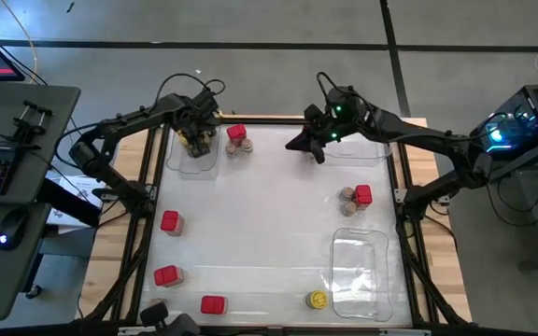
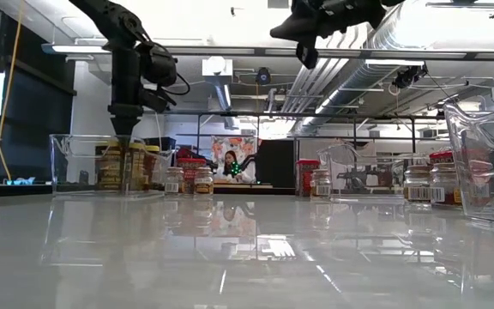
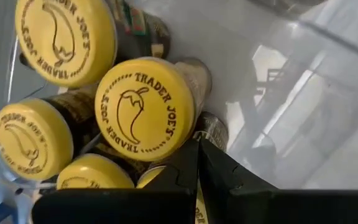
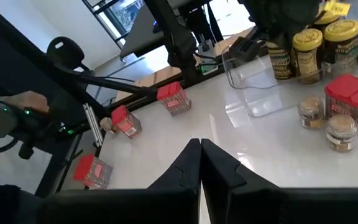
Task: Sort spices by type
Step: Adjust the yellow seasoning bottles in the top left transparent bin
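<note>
So far, only yellow-lidded round glass jars are being gathered in the clear plastic tray at the table's far-left corner, where the closed, empty left gripper is being held; red square-topped boxes and brown-lidded jars are being left scattered, the right gripper closed and empty.

You see two dark, near-black arms built of slim jointed segments, black cables looping loosely off their upper links. The left gripper ends in two matte black, wedge-shaped fingers with angular edges. The right gripper has the same tapered black fingers, and a small green light glows on that arm's wrist housing.
</note>
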`<move>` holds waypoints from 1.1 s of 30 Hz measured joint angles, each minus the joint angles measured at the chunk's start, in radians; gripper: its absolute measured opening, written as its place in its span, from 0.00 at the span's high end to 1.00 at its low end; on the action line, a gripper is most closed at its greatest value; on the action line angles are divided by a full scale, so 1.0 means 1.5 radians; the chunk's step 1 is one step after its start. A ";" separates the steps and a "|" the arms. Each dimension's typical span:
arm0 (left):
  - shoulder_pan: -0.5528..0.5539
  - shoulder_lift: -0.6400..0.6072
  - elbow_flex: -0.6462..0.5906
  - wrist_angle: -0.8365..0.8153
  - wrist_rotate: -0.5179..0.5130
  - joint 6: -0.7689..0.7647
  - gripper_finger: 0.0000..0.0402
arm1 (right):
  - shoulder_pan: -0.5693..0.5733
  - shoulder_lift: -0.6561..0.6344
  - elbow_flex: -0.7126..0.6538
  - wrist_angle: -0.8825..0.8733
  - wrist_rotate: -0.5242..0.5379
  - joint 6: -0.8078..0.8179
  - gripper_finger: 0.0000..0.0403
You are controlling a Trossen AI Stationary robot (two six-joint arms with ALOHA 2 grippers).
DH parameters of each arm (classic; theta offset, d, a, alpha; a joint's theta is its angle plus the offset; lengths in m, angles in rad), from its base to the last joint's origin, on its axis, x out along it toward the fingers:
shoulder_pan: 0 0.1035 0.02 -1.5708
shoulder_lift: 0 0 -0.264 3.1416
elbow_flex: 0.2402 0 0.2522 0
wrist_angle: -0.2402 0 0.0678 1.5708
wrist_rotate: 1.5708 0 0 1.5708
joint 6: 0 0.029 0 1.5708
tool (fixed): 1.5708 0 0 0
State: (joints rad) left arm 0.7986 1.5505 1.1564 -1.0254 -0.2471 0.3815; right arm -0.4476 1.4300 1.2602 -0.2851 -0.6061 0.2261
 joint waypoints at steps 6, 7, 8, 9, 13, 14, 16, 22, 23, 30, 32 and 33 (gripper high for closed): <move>0.000 0.000 0.000 -0.039 -0.002 0.013 1.00 | 0.013 0.000 0.000 -0.001 0.020 0.001 1.00; 0.000 0.000 0.000 -0.045 -0.002 0.011 1.00 | 0.014 0.000 0.000 -0.001 0.020 0.001 1.00; 0.000 0.000 0.000 -0.052 -0.002 0.011 1.00 | 0.015 0.000 0.000 -0.001 0.020 0.001 1.00; 0.000 0.000 0.000 -0.056 -0.003 0.011 1.00 | 0.015 0.000 0.000 -0.001 0.020 0.001 1.00; -0.005 0.000 0.032 -0.058 -0.001 0.003 1.00 | 0.015 0.000 0.000 -0.001 0.020 0.001 1.00; -0.007 0.000 0.046 -0.059 -0.001 0.004 1.00 | 0.015 0.000 0.000 -0.001 0.020 -0.001 1.00; -0.012 0.000 0.081 -0.068 -0.001 0.004 1.00 | 0.015 0.000 0.000 -0.001 0.020 -0.004 1.00; -0.003 0.000 0.157 -0.081 -0.043 -0.038 1.00 | 0.015 0.000 0.000 -0.001 0.020 -0.006 1.00; 0.006 0.003 0.158 -0.082 -0.062 -0.048 1.00 | 0.015 0.000 0.000 -0.001 0.020 -0.006 1.00; 0.041 0.012 0.127 -0.091 -0.061 -0.092 1.00 | 0.015 0.000 0.000 -0.001 0.020 -0.006 1.00; 0.045 0.012 0.116 -0.073 -0.054 -0.095 1.00 | 0.015 0.000 0.000 -0.001 0.020 -0.006 1.00; 0.048 0.012 0.109 -0.064 -0.050 -0.094 1.00 | 0.015 0.000 0.000 -0.001 0.020 -0.006 1.00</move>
State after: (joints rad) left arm 0.8705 1.5688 1.3199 -1.1220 -0.3222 0.2405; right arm -0.4252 1.4300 1.2602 -0.2863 -0.5756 0.2167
